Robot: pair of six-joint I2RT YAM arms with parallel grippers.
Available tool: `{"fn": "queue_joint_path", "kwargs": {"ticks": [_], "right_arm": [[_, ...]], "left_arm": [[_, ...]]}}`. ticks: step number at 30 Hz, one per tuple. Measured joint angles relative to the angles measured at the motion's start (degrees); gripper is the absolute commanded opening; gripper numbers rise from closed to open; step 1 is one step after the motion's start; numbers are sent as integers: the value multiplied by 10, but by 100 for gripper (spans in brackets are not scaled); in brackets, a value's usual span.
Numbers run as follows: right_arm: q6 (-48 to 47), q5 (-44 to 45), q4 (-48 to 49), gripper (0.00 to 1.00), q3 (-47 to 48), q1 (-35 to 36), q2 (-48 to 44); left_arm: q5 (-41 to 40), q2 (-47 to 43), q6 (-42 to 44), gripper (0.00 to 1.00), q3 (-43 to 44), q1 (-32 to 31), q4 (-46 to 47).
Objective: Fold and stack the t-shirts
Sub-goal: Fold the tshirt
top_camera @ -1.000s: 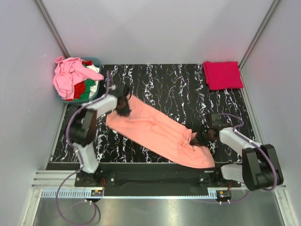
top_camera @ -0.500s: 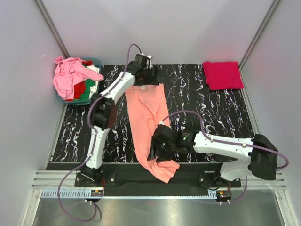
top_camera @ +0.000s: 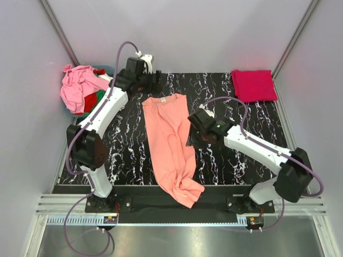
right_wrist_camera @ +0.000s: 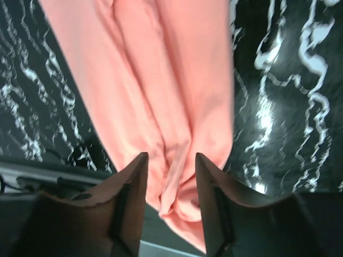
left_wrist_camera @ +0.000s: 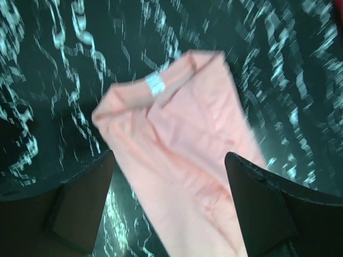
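Note:
A salmon-orange t-shirt (top_camera: 169, 142) lies stretched lengthwise down the middle of the table, collar at the far end, bunched hem at the near edge. In the left wrist view its collar and white label (left_wrist_camera: 155, 84) lie flat on the tabletop below my left gripper (left_wrist_camera: 170, 160), which is open and holds nothing. My left gripper (top_camera: 154, 80) hovers just beyond the collar. At the shirt's right edge, about mid-length, is my right gripper (top_camera: 193, 138). My right gripper (right_wrist_camera: 171, 158) is open above the creased cloth (right_wrist_camera: 161, 96). A folded crimson-pink t-shirt (top_camera: 253, 84) lies at the far right corner.
A teal tub (top_camera: 107, 69) at the far left corner holds a heap of light pink (top_camera: 77, 88), red, green and white shirts. The black marbled tabletop (top_camera: 236, 115) shows between the two shirts. Grey walls close in the left, far and right sides.
Both grippers let go of the salmon-orange shirt. It swung from a diagonal lie to lengthwise. The left arm drew back past the collar; the right arm rose from the near end to mid-table.

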Motion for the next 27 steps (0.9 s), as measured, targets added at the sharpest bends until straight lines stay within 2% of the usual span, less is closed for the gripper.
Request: {"fn": "queue_joint_path", "kwargs": {"ticks": [2, 6, 14, 15, 20, 23, 27], "right_arm": [[-25, 0, -2, 36, 23, -24, 30], [-56, -2, -3, 29, 61, -35, 92], [-73, -32, 16, 26, 56, -38, 166], [-75, -33, 20, 27, 50, -38, 167], [-80, -42, 36, 43, 5, -39, 139], [-83, -42, 49, 49, -46, -40, 76], [-82, -38, 47, 51, -107, -40, -47]], "left_arm": [[-2, 5, 3, 80, -35, 0, -1], [26, 47, 3, 66, -38, -1, -8], [47, 126, -13, 63, -12, -14, -28], [45, 138, -13, 63, -2, -20, -36], [34, 219, -26, 63, 57, -48, -65], [25, 264, -41, 62, 90, -53, -82], [11, 334, -61, 62, 147, -46, -108]]}}
